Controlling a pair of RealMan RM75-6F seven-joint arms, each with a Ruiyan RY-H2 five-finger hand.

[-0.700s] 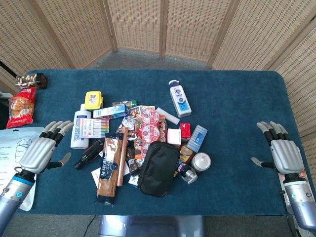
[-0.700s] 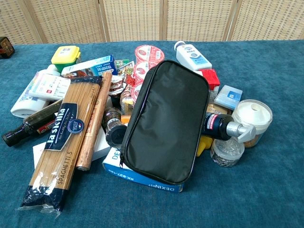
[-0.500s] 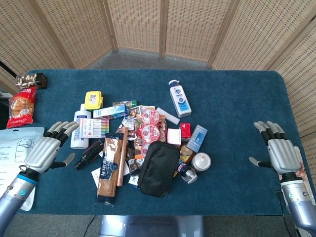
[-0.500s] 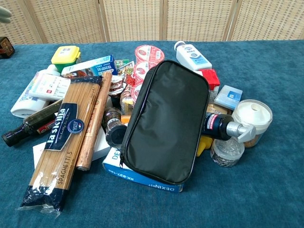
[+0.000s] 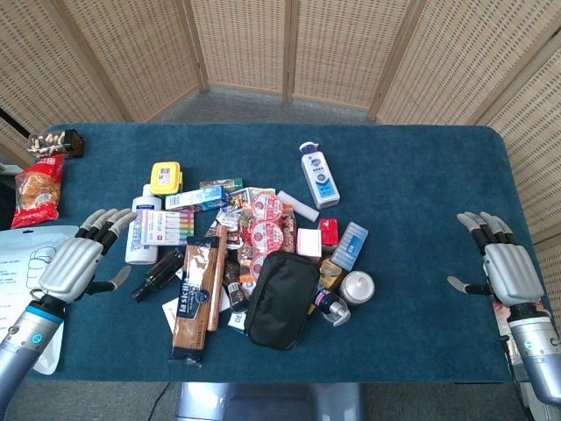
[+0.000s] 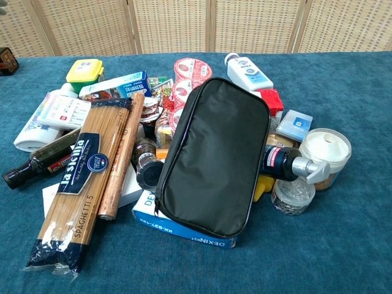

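We see the left hand (image 5: 74,261) spread and empty, just beside the dark bottle (image 5: 158,273) at the pile's edge — the right hand (image 5: 507,270), likewise spread and empty, lies well apart.

Both the left hand (image 5: 68,265) and the right hand (image 5: 508,270) have silver-grey ribbed backs, dark-jointed fingers with pale tips, and blue-ringed grey wrists.

left hand (image 5: 72,261) empty, fingers spread | beside dark bottle (image 5: 159,273)
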